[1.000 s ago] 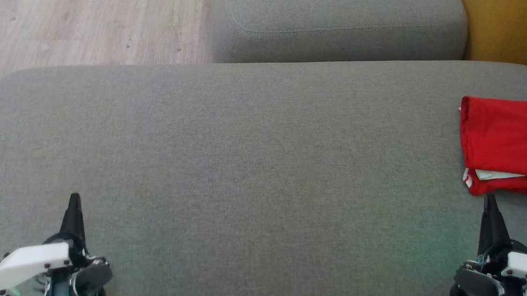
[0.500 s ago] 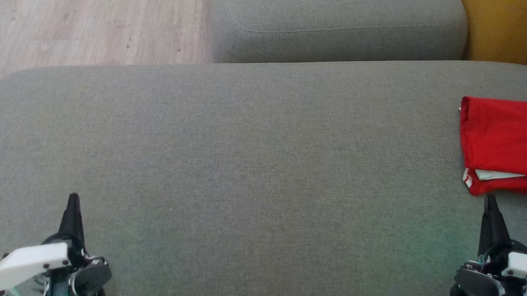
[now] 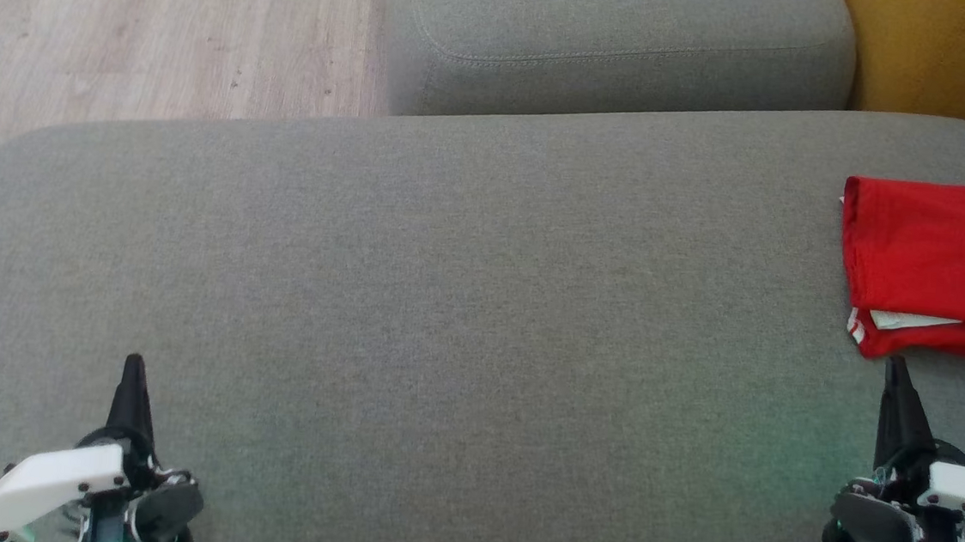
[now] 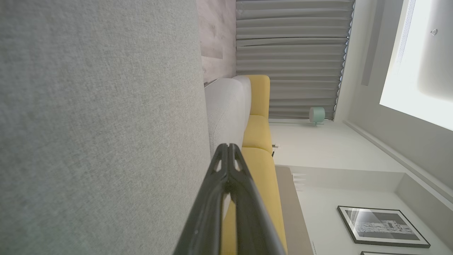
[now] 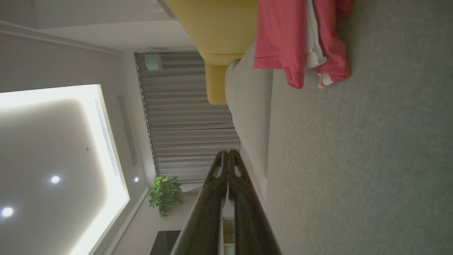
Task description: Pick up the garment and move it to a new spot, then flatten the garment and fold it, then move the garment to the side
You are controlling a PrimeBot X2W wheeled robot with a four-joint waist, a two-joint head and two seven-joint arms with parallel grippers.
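The red garment [image 3: 939,264] lies folded at the right edge of the grey cushion [image 3: 463,304], with a white layer and striped trim showing at its near edge. In the right wrist view the garment [image 5: 283,39] sits ahead at the top. My right gripper [image 3: 897,368] is shut and empty, its tip just short of the garment's near edge. Far from the garment, my left gripper [image 3: 134,364] rests shut and empty at the lower left. Each wrist view shows the fingers pressed together: left gripper [image 4: 229,146], right gripper [image 5: 227,152].
A second grey cushion [image 3: 613,40] lies behind the main one. Wooden floor [image 3: 140,20] is at the upper left and a yellow seat [image 3: 947,58] at the upper right. Curtains [image 4: 290,53] and a potted plant [image 5: 164,193] stand in the room beyond.
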